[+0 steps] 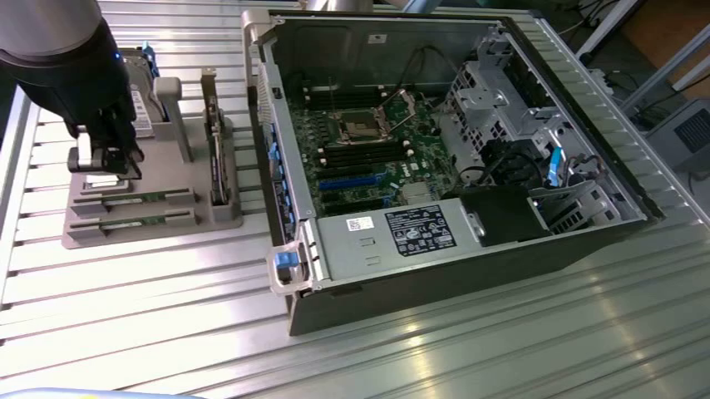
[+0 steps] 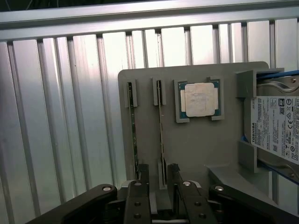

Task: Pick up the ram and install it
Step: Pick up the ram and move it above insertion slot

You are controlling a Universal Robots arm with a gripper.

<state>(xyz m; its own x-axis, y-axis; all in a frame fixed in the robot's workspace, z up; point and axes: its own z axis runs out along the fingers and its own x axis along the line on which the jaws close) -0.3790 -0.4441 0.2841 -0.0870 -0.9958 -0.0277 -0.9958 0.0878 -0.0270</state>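
Parts tray [image 1: 83, 239] at the exterior view's left, open computer case [image 1: 444, 278] just beside it, both on the slatted table [image 1: 145, 324].

In the tray, two sticks lie parallel in neighbouring slots at the end nearest the exterior camera: the ram [image 2: 161, 130], and the second ram stick [image 2: 133, 140] on its outer side. Beyond the ram sits the processor chip [image 2: 200, 99], then the hard drive [image 2: 275, 128] at the tray's far end. The gripper [image 2: 159, 169] hangs over the tray, fingers [image 2: 174, 169] spread either side of one end of the ram. Inside the case, the motherboard [image 1: 383, 154] lies on the floor and the power supply box [image 1: 388, 237] runs along the near wall.
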